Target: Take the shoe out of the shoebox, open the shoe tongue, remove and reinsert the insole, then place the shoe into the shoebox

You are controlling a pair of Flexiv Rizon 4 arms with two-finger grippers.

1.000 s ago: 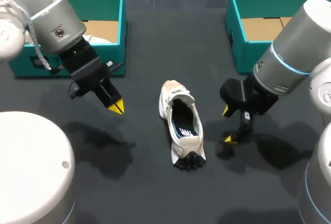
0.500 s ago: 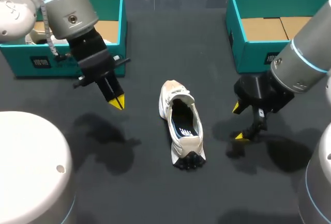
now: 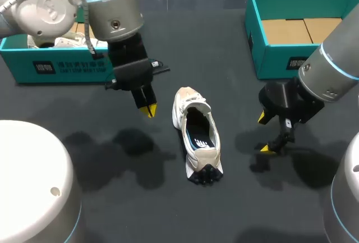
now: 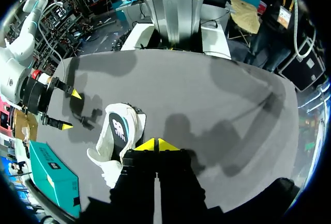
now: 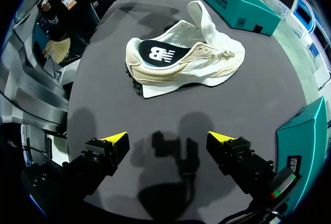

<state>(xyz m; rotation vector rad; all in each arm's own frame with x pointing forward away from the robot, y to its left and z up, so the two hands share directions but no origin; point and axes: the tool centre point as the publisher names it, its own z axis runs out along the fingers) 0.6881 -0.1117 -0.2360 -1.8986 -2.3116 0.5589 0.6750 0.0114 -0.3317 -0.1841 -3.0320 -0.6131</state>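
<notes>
1. The shoe [image 3: 196,142] is lying sole-down on the table [image 3: 168,215], between the two grippers. It is sitting outside both the left box [image 3: 22,66] and the right box [image 3: 275,58].
2. The shoe's long axis is running from the robot's side of the table toward the far side, leaning slightly left at the far end. The toe is pointing away from the robot. The heel, with its dark lugs, is facing the robot.
3. In the right wrist view the tongue [image 5: 199,17] is standing up, so the mouth is gaping and the dark insole [image 5: 155,53] is showing.
4. Handling, as a judgement: the shoe is probably weighing little. Its fabric upper is likely yielding under a pinch, while the sole is staying stiffer. The heel collar or a side wall near the mouth is offering the firmest hold for lifting. The insole looks thin and bendy, and its heel edge is offering the easiest pinch.
5. The left gripper [image 3: 148,110] is hanging just beside the toe end, on its left. Its yellow tips are pressing together and gripping nothing.
6. The right gripper [image 3: 265,133] is hanging to the shoe's right, clear of it and facing its side. Its fingers are spreading wide with nothing between them.
</notes>
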